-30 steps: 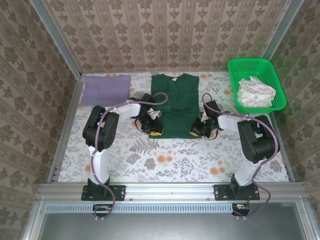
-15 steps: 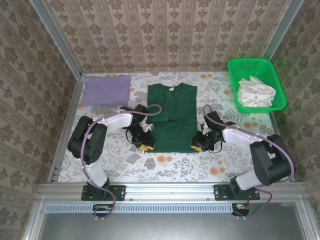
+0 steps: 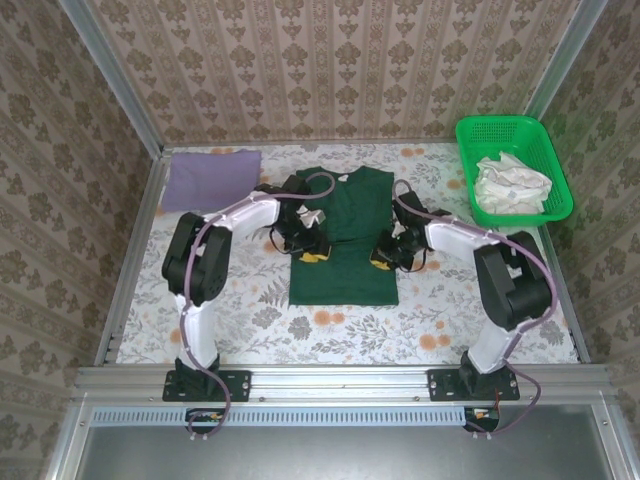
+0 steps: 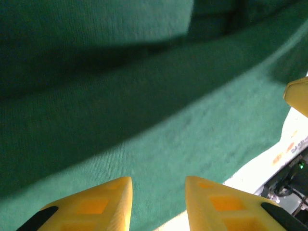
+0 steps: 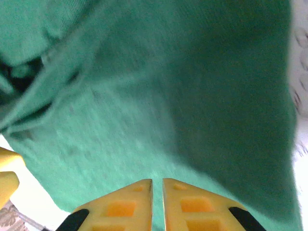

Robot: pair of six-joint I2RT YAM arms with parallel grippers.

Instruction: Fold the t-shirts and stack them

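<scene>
The dark green t-shirt lies flat in the middle of the table, collar to the far side. My left gripper is at its left edge, midway along. In the left wrist view its yellow fingertips stand apart and open, low over the dark green t-shirt, whose edge runs between them. My right gripper is at the shirt's right edge. Its fingers are pressed together with a sliver of the green t-shirt in the slit. The pale lilac t-shirt lies folded at the far left.
A bright green mesh basket holding crumpled white cloth stands at the far right. Metal rails frame the floral table, and wallpapered walls close the back and sides. Bare tabletop lies between the shirt's hem and the near rail.
The green shirt was drawn nearer. Both grippers have since moved from the hem up to the shirt's sides at mid length, while the hem stayed near.
</scene>
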